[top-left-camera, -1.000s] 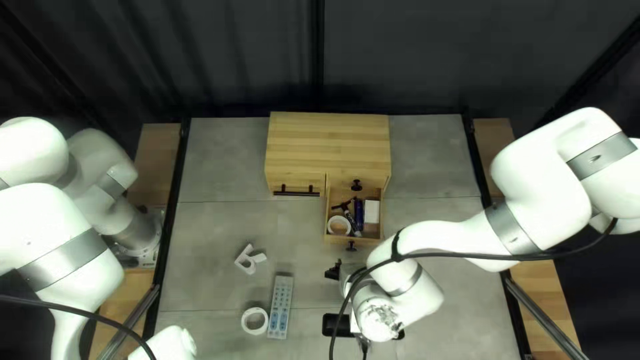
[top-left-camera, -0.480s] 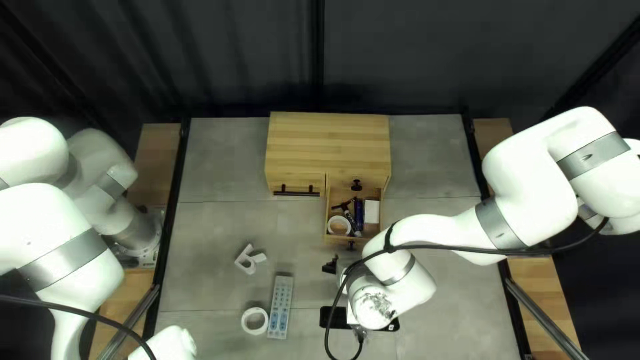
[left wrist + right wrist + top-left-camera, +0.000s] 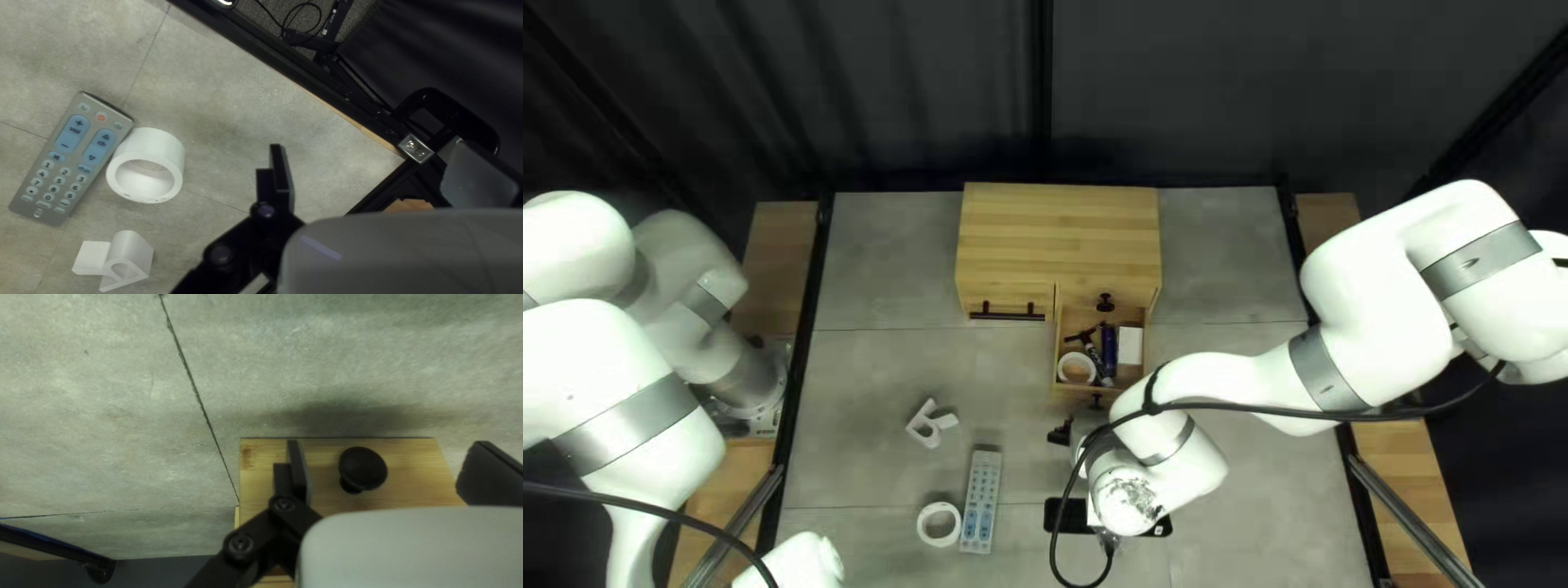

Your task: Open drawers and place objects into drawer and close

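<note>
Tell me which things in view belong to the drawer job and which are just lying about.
Likely the job's:
- Cabinet, open drawer, and knob, seen between the right gripper's open fingers
- Remote, white ring, white bracket: probably still to put away
- White box and blue tube, already in the drawer

Probably just lying about:
- Cable beyond the table edge

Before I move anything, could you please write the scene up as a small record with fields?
cabinet: wooden cabinet, at the table's far side
open drawer: drawer pulled out
drawer contents: pale ring, white block, dark blue item, black item
still outside: remote, white ring beside it, white angular piece
left gripper: left gripper open, nothing between its fingers
right gripper: right gripper open, fingers either side of the black knob, not touching it
</note>
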You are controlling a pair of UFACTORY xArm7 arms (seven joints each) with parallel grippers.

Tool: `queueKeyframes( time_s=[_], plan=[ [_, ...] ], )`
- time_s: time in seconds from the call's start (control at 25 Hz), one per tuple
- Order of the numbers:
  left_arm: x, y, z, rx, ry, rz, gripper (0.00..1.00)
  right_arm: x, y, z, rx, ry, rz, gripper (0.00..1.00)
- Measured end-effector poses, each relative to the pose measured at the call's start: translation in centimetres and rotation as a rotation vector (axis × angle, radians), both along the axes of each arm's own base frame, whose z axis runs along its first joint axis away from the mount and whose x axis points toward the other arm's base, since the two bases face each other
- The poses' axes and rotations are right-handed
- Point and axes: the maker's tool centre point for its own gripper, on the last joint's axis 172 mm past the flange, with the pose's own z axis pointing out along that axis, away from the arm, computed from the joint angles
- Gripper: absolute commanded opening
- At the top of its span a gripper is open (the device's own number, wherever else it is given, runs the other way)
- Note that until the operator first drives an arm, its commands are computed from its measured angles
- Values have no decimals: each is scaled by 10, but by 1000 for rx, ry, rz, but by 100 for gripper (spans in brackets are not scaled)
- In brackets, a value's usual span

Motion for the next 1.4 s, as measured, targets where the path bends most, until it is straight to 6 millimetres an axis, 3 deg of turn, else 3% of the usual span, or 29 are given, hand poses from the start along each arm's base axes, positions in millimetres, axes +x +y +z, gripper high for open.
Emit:
queueKeyframes(
  time_s=[0.68,1.4],
  plan=[
    [0,0,0,0,0,0,100,0,-13,12,-29,19,3,100],
    [0,0,0,0,0,0,100,2,-18,9,26,-8,-15,100]
  ],
)
